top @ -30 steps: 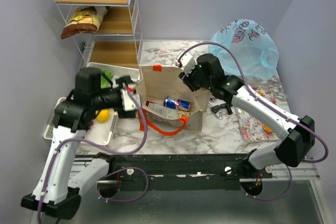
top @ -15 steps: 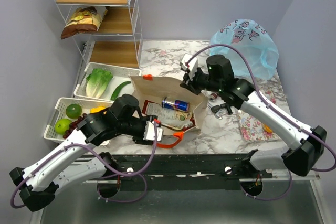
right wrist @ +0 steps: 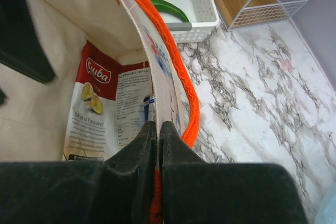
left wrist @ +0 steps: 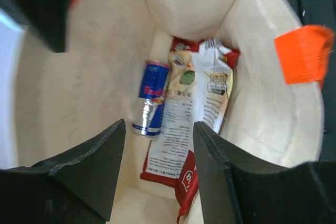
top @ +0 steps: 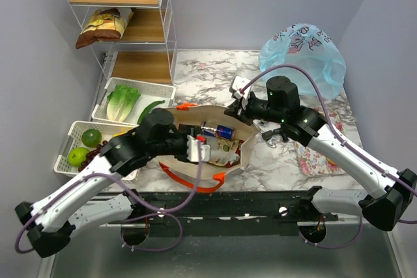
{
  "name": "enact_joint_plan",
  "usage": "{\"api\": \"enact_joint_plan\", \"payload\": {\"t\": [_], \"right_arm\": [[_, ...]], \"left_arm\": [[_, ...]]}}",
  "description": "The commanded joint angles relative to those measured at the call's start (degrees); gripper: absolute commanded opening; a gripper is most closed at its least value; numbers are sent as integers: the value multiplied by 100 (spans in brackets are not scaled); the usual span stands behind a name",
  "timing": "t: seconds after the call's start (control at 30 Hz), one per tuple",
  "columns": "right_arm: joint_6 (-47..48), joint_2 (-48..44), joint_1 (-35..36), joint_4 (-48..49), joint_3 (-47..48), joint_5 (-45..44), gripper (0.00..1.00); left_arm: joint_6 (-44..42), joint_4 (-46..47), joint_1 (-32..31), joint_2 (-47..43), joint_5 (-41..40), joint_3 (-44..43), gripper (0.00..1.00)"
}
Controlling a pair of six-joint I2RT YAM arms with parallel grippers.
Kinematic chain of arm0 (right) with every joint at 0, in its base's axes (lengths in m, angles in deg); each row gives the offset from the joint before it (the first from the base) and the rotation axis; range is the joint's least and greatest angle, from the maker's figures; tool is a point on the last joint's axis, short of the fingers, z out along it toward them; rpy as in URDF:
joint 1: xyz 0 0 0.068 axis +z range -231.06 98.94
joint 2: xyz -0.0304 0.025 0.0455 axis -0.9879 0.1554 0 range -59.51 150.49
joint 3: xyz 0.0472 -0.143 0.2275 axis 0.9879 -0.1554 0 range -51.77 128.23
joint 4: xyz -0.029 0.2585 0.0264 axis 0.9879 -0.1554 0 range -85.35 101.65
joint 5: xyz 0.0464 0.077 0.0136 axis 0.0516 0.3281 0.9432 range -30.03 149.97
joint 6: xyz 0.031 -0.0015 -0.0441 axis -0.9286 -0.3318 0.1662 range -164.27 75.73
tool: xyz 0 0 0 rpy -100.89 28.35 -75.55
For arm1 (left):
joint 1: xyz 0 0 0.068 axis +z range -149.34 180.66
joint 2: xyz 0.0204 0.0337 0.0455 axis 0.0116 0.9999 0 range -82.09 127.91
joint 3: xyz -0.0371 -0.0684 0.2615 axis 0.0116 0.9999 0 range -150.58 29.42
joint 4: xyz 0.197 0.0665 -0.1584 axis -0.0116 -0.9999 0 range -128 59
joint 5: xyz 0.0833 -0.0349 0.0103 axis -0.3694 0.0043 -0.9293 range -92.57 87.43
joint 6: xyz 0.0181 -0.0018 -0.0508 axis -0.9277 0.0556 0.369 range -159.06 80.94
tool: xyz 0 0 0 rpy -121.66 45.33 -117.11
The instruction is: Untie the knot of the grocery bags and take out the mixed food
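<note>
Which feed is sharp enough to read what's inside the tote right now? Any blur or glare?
Left wrist view: slightly smeared inside the canvas tote; drink can and snack packet recognisable, small print unreadable, left gripper a dark silhouette. Right wrist view: sharper, packet's brand lettering readable; right gripper, shut on the tote rim, fills the bottom in black. Top external view: even light, no glare.

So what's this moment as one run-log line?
left tool: open, inside tote, above snack packet and can | right tool: shut on tote rim | food: none gripped
</note>
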Motion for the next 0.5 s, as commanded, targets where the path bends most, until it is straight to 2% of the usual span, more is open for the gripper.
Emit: {"api": "enact_joint_plan", "payload": {"t": [0.0,0.1,0.27,0.37,0.47], "right_arm": [[-84,-386,169,697,-76,388,1],[-96,-455,207,715,-137,357,1],[-86,-468,206,680,-174,322,1],[-49,-511,207,720,-297,301,1],[-79,-501,204,739,-384,300,1]], "left_arm": [[-645,381,-325,838,-824,562,54],[-1043,358,-505,1209,-791,909,56],[-1674,-120,-572,1465,-91,1224,71],[-953,558,-449,1681,-323,1123,72],[-384,833,4,2201,-262,601,70]]}}
